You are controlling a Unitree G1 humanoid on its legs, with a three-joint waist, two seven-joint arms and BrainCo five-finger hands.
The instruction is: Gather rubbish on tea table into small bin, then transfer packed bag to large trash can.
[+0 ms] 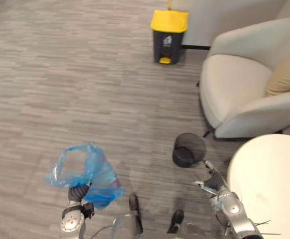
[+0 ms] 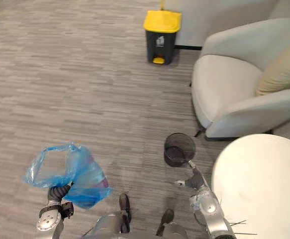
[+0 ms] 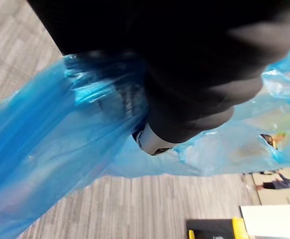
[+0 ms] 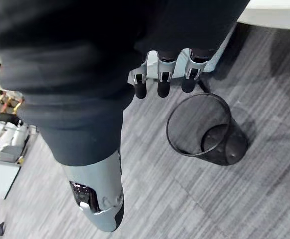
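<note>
Left hand [image 1: 76, 193] bears blue bag [image 1: 92, 172]; wrist view suggests plastic enwraps it.

Left arm [image 1: 71, 221] is raised forward at lower left, wrist cover upright. Left hand [image 3: 153, 143] is clenched in the gathered plastic of a blue bag [image 1: 92, 169]. Right arm [image 1: 234, 214] reaches forward. Right hand [image 4: 162, 79] is empty, fingers straight and relaxed.

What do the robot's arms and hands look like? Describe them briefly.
The left arm and right arm are silver-grey with rounded joints. A dark ribbed cover wraps the wrist and back of the left hand and the right hand. The right hand's fingers are silver with dark tips.
</note>
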